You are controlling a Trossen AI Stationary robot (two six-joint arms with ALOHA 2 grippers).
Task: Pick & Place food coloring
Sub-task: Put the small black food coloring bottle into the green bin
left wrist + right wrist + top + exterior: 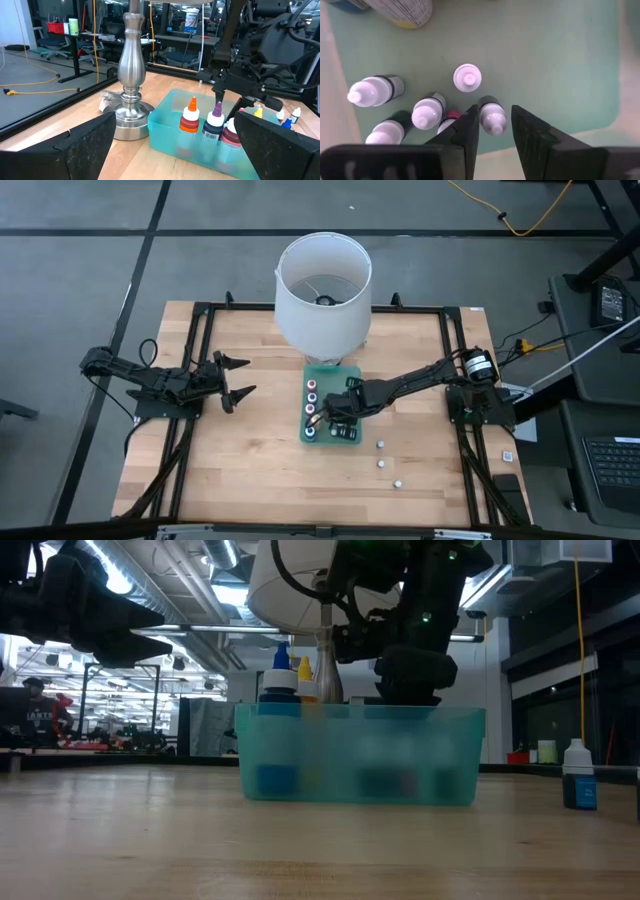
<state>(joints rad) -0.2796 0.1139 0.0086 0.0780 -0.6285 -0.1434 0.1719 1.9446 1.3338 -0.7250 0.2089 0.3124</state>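
The food coloring bottles stand upright in a teal bin (343,370) at the table's middle; several white caps show in the right wrist view. My right gripper (495,112) points down into the bin, slightly open, with one white-capped bottle (493,117) standing between its fingers. In the left wrist view an orange-tipped bottle (190,117) and a purple-tipped bottle (216,120) rise above the bin's wall. My left gripper (238,377) waits wide open at the table's left, level, holding nothing. My right gripper comes from above, its fingers on either side of the bottle's cap (496,125). A gap shows between the cap and one finger (527,132). The other finger (470,127) lies right against the cap's outline; whether it touches, I cannot tell. The bottle stands on the bin's floor.
A lamp with a white shade (322,290) and a metal foot (131,107) stands just behind the bin. Three loose small bottles (381,464) stand on the wood near the front right of the bin. A black frame (200,340) borders the table.
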